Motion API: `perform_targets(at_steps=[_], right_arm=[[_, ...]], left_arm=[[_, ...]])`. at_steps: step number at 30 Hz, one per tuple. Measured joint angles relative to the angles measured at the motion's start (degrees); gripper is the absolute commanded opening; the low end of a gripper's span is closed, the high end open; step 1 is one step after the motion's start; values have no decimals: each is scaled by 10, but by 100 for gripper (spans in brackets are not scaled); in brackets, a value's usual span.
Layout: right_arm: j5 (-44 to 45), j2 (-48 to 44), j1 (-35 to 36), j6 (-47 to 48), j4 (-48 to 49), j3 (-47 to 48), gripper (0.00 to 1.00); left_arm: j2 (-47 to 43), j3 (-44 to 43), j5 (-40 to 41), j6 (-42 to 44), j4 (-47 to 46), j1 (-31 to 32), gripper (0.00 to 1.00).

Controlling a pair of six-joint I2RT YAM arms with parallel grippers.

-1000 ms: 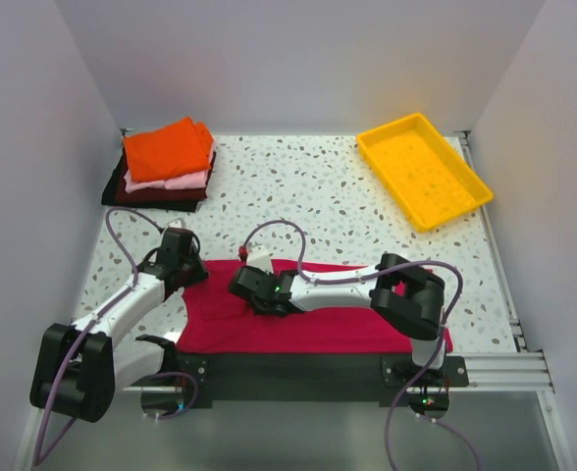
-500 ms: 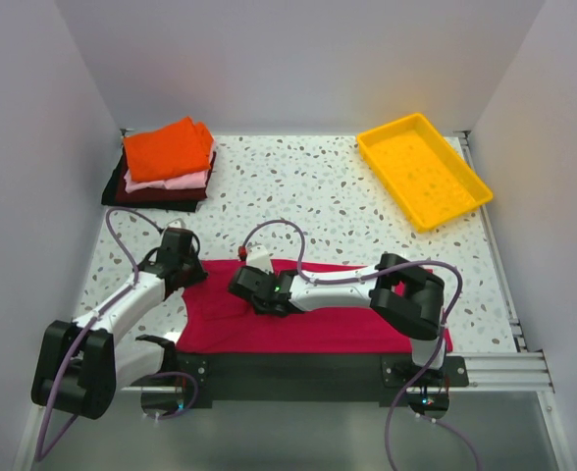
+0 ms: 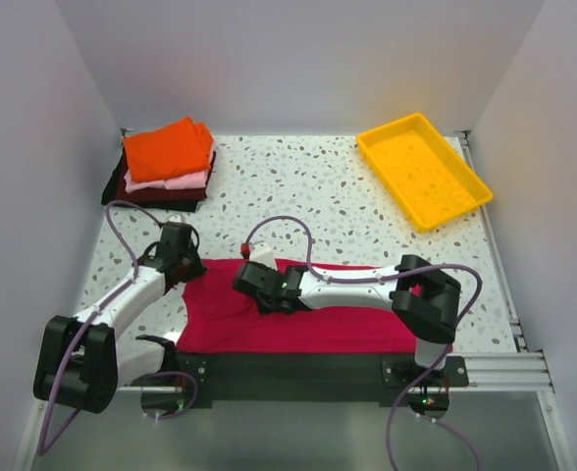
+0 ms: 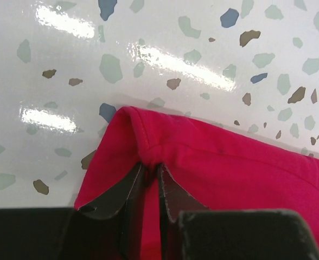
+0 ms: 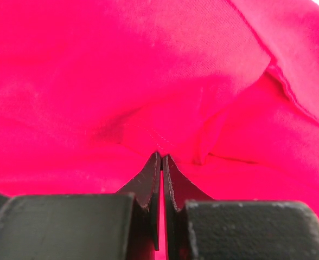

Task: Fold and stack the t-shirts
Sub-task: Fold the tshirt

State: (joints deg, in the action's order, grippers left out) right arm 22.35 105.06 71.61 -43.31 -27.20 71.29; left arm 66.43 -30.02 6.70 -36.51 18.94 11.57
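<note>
A crimson t-shirt [image 3: 318,329] lies spread along the table's near edge, partly under both arms. My left gripper [image 3: 192,273] is at its far left corner. In the left wrist view that gripper [image 4: 150,165] is shut on a bunched fold of the crimson t-shirt [image 4: 230,162] at the hem. My right gripper [image 3: 259,299] is over the shirt's left middle. In the right wrist view it [image 5: 161,156] is shut, with a pucker of the crimson t-shirt [image 5: 121,70] pinched at its tips. Folded orange [image 3: 168,147], pale pink [image 3: 185,181] and dark maroon [image 3: 156,194] t-shirts are stacked at the far left.
A yellow plastic tray [image 3: 424,169] sits at the far right corner. White walls close in the left, back and right sides. Speckled tabletop [image 3: 308,196] lies between the stack, the tray and the crimson shirt.
The right gripper has shut on the cloth and its elbow has swung right. The left gripper has narrowed onto the shirt corner and shifted slightly forward.
</note>
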Motion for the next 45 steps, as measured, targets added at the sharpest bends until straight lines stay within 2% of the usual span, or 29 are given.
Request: perform_targets(at_steps=[7,18,24,32,42,45], right_arm=[[-23,-11,0,0,-17,0,0],[-23,-11,0,0,-28,1,0],[-18,-11,0,-3,-47,1,4],[-14,-17,0,-6,-50,1,3],[-60,-55,0,-6,-52,0,4],[-85,-55,1,-7,-44,-15,8]], left_arm=[[3,-12,3,8,0,-3,19],[20,-13,4,17,0,-3,18],[28,-13,8,19,0,-4,17],[30,-14,8,23,0,-7,17],[32,-28,8,31,0,-7,17],[38,-30,8,31,0,-9,17]])
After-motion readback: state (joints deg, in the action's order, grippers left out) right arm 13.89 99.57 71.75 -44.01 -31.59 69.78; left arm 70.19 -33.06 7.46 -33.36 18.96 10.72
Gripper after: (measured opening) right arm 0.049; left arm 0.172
